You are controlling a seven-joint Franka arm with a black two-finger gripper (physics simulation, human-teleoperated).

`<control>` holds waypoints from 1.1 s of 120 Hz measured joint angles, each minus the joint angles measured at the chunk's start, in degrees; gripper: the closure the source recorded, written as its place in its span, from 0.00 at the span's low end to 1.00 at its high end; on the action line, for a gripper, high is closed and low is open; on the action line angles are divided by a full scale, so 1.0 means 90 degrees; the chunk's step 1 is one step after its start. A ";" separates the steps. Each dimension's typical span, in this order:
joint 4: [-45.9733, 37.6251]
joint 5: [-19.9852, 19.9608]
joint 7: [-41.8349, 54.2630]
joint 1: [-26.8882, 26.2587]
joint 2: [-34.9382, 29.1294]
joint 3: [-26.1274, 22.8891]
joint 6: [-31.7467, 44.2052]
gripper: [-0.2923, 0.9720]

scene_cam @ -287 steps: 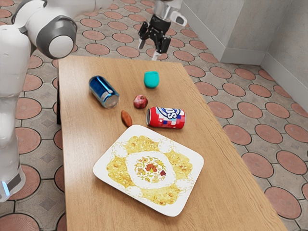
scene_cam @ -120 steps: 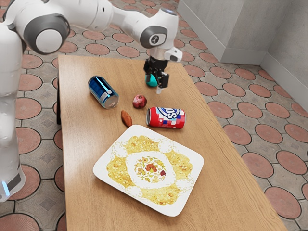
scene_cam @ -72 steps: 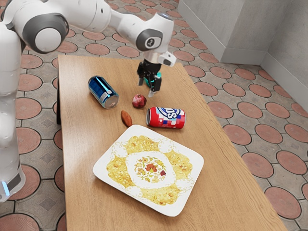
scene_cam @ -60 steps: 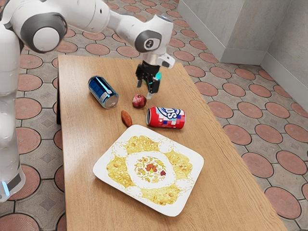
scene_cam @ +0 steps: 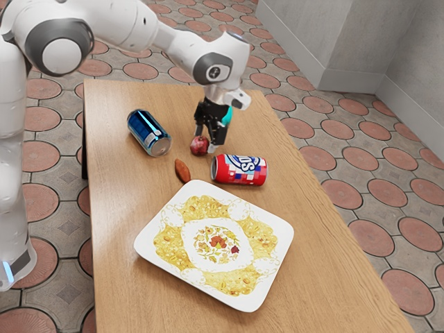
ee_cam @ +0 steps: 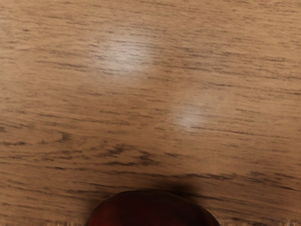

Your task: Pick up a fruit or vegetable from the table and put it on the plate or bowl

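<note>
A small dark red round fruit (scene_cam: 199, 146) lies on the wooden table (scene_cam: 118, 208), between the two cans. My gripper (scene_cam: 205, 137) hangs right over it, open, fingertips down on either side of the fruit, not touching it. In the wrist view the fruit (ee_cam: 150, 209) is a dark red blur just under the hand. A small brown oblong vegetable (scene_cam: 182, 170) lies in front of the fruit. The white and yellow patterned plate (scene_cam: 159, 239) sits nearer the table's front with nothing on it.
A blue can (scene_cam: 148, 132) lies on its side toward the exterior view's left of the fruit. A red soda can (scene_cam: 238, 169) lies on its side close on the other side. A teal cup (scene_cam: 225, 119) stands behind my hand, mostly hidden.
My hand has come down from high above the table's far edge, passed the teal cup and lowered toward the red fruit. The fruit and cans have stayed put.
</note>
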 joint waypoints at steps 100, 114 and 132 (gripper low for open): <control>-0.0215 0.0027 0.0074 0.0044 -0.0071 0.0022 0.0089 0.49; -0.0207 0.0049 0.0056 0.0075 -0.0062 0.0056 0.0093 0.50; -0.0179 0.0063 0.0039 0.0090 -0.0066 0.0056 0.0066 0.51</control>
